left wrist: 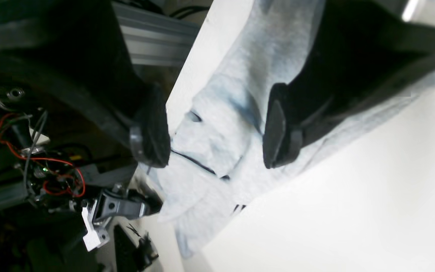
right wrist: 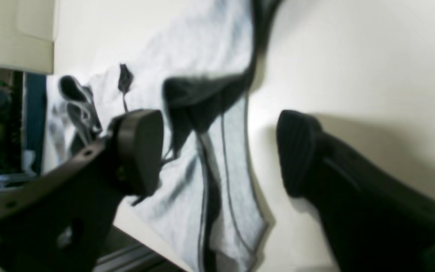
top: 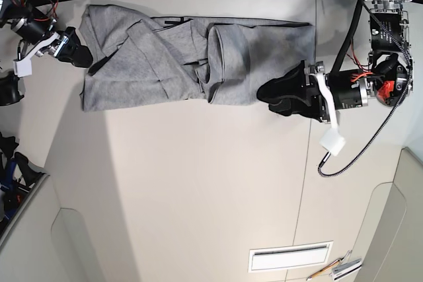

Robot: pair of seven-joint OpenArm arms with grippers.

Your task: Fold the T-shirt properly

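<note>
The grey T-shirt (top: 165,57) lies crumpled in a long band across the far part of the white table (top: 198,183), with folds and a rolled ridge near its middle. My left gripper (top: 266,97) is open at the shirt's right lower edge. In the left wrist view its jaws (left wrist: 213,160) stand wide apart over bunched grey cloth (left wrist: 217,124). My right gripper (top: 80,53) is open at the shirt's left end. In the right wrist view (right wrist: 217,151) one finger (right wrist: 138,151) is over the cloth (right wrist: 187,196) and the other (right wrist: 296,151) over bare table.
The table's far edge runs just behind the shirt, with an aluminium rail (left wrist: 153,41) and wiring (left wrist: 43,162) beyond it. A black cable (top: 360,153) hangs from the left arm. A vent slot (top: 289,255) and small tools (top: 337,269) lie at the near right.
</note>
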